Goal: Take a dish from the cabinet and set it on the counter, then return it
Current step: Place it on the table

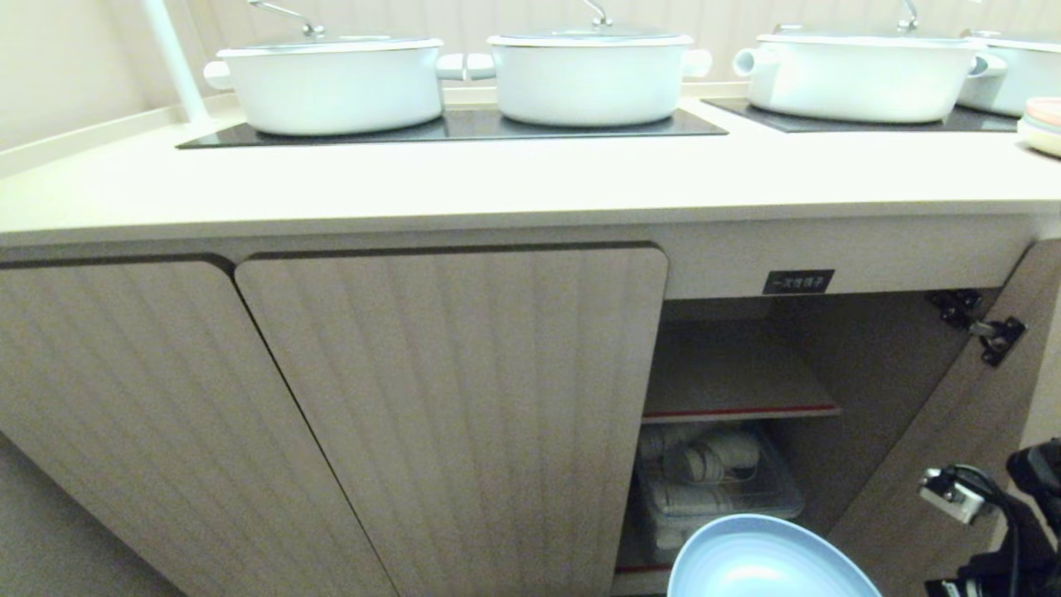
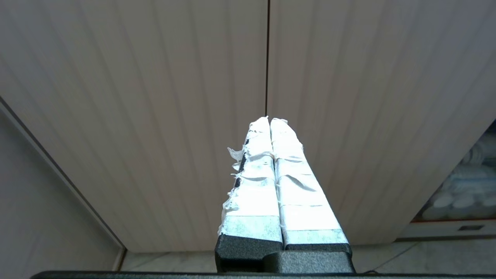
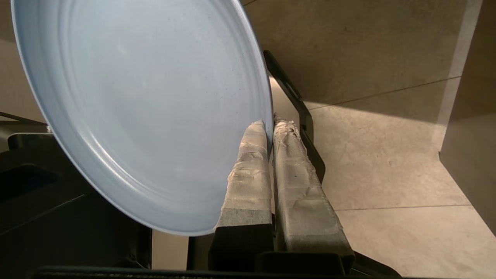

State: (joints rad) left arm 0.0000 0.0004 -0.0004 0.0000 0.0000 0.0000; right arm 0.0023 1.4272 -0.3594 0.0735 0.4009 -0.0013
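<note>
Right tool [image 3: 270,126] is clamped on the rim of the light-blue dish [image 1: 767,564], low at the head view's bottom right before the open cabinet [image 1: 729,365]. Left tool [image 2: 270,121], fingers pressed together and empty, faces closed doors.

Both grippers have long tapered fingers [image 2: 271,174] wrapped in white tape (frayed along one edge on the left gripper [image 2: 270,121]) on black textured bases. The right gripper [image 3: 270,126] looks duller. The right arm [image 1: 1015,531] is black, with a small silver-white block and dark cable.
</note>
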